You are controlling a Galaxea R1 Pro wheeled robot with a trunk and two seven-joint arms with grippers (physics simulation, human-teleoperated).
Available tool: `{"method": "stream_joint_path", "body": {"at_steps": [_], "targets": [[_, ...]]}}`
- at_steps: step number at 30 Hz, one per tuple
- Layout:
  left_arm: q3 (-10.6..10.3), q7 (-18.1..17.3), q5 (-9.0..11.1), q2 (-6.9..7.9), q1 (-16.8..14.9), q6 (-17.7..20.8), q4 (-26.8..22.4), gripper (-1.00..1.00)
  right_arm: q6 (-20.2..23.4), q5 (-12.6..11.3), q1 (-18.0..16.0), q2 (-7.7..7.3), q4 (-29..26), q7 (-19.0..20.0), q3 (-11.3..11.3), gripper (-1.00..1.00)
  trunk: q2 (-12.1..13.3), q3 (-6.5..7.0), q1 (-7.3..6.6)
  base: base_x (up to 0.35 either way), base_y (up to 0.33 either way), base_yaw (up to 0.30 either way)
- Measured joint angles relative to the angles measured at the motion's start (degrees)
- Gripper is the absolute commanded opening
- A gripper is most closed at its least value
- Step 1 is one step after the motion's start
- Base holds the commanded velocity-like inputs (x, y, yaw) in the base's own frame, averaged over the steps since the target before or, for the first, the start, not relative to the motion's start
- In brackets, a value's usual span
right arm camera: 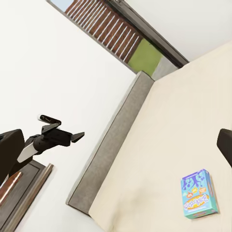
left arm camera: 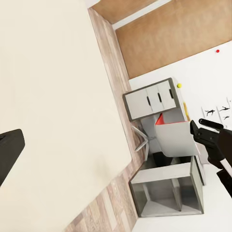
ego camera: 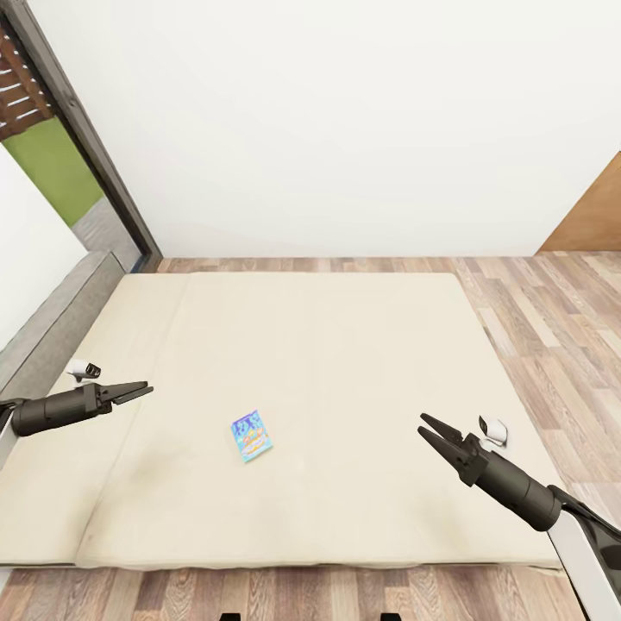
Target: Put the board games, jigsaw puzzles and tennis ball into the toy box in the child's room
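While the robot faces the bed [ego camera: 345,362], a single board game [ego camera: 251,435] lies flat on the beige mattress, low and a little left of centre in the head view, with both arms standing apart on either side of it. That spacing looks like a ready stance: neither arm touches the box, and both hang above the mattress so either could come in for the pick.

The left end effector [ego camera: 142,391] sits at the left edge of the frame, its arm level and pointing right, its fingers spread open and holding nothing. The right end effector [ego camera: 429,430] reaches from the lower right corner, angled up and left toward the box, fingers slightly spread and empty.

In the right wrist view the board game [right arm camera: 199,194] lies at lower right, well apart from the grey bed frame [right arm camera: 111,145].
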Motion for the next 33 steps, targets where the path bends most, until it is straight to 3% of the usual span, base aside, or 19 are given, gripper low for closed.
{"method": "stream_joint_path", "body": {"at_steps": [33], "targets": [[0.00, 0.00, -0.01, 0.00, 0.00, -0.09, 0.00, 1.00, 0.00, 0.00, 0.00, 0.00, 0.00, -0.06, 0.00, 1.00, 0.00, 3.09, 0.00, 0.000, 0.000, 0.000]]}}
